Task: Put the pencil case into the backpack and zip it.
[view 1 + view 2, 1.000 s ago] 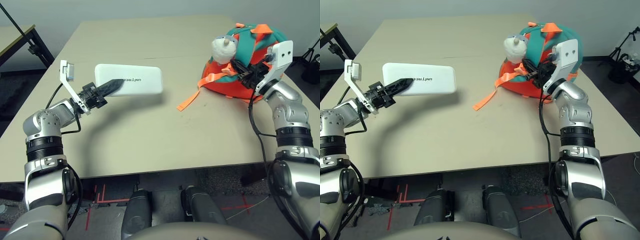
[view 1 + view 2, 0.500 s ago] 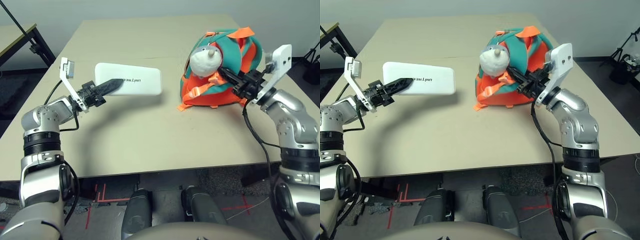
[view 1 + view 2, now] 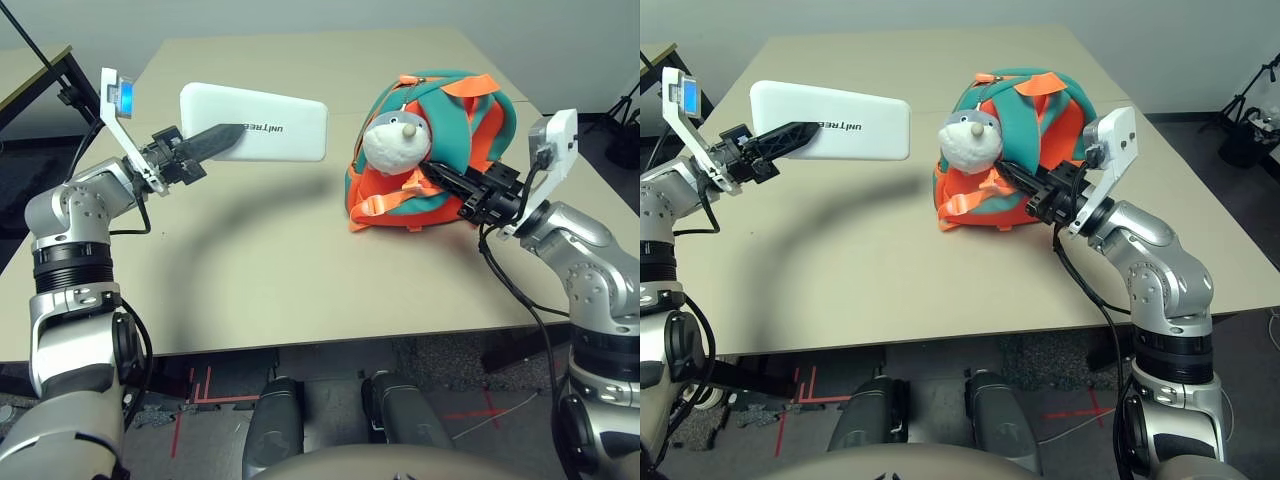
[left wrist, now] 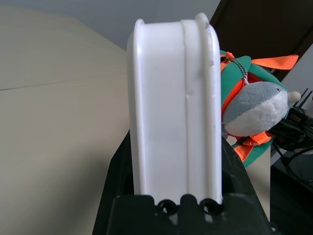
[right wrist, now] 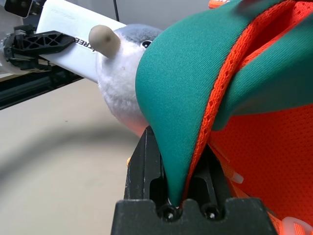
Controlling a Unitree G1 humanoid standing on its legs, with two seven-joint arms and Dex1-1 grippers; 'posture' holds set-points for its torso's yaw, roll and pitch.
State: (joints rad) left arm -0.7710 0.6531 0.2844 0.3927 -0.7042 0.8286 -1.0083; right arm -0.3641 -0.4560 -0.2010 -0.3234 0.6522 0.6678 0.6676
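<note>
Task status: the pencil case point(image 3: 255, 123) is clear of the table point(image 3: 250, 270), clamped at one end in the jaws of the left gripper point(image 3: 225, 133) above the table's far left area, while the right gripper point(image 3: 438, 175) has its jaws closed on a teal flap of the backpack point(image 3: 450, 140), which stands near the table's right edge; insertion and zipping are both outstanding. The right wrist view shows that pinched fabric edge, and the left wrist view shows the case edge-on between the jaws; whether the backpack's opening is unzipped cannot be told.
</note>
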